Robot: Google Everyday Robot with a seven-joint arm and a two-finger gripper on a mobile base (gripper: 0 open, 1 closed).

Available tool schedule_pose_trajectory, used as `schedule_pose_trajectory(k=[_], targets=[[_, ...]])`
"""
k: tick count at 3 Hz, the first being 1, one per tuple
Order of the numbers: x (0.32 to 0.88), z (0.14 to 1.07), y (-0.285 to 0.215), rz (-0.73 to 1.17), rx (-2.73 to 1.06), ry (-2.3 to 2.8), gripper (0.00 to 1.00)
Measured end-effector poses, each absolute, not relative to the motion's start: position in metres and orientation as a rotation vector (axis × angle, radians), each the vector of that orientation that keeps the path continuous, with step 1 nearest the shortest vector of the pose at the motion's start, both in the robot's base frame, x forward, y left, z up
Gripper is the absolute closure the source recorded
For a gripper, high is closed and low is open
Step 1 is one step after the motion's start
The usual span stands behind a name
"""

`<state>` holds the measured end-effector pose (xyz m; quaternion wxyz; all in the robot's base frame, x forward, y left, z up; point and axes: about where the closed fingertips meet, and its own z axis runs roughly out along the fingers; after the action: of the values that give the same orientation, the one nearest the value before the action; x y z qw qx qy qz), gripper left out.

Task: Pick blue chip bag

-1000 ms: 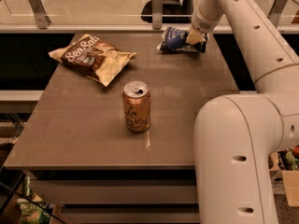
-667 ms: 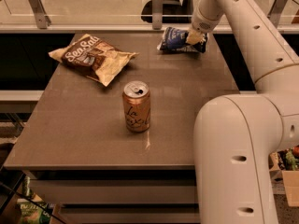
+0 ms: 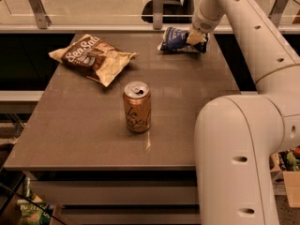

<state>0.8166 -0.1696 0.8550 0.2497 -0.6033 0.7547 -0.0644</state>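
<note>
Gripper (image 3: 196, 37) is at the back right of the bench (image 3: 93, 139), right on the right end of the blue bag (image 3: 173, 39). From this angle it overlaps the bag and looks to be in contact. Can't tell how far open it is, or whether it actually has hold of the bag.

Blue bag sits near the bench's back edge, right of centre, crumpled, with its long side running left-right. It looks to be resting on the bench surface, but I can't confirm that.

Arm (image 3: 248, 36) comes up from the big white housing at front right, arcs over the bench's right edge and drops onto the bag from the right.

Other items:
- Sea Salt bag (image 3: 91, 57): back left, lying flat, well apart from the blue bag.
- Can (image 3: 137, 108): upright near bench centre, top opened, standing clear of both bags.
- Rail (image 3: 93, 27) with upright posts runs behind the bench.
</note>
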Motion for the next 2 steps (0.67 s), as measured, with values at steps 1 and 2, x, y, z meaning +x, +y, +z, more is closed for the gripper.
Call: schedule_pose_trajectory(k=[1,2], targets=[[0.8165,0.8551,-0.1697,-0.175,-1.643,2.055,1.0],[0.8165,0.8551,-0.1697,-0.176,-1.643,2.055,1.0]])
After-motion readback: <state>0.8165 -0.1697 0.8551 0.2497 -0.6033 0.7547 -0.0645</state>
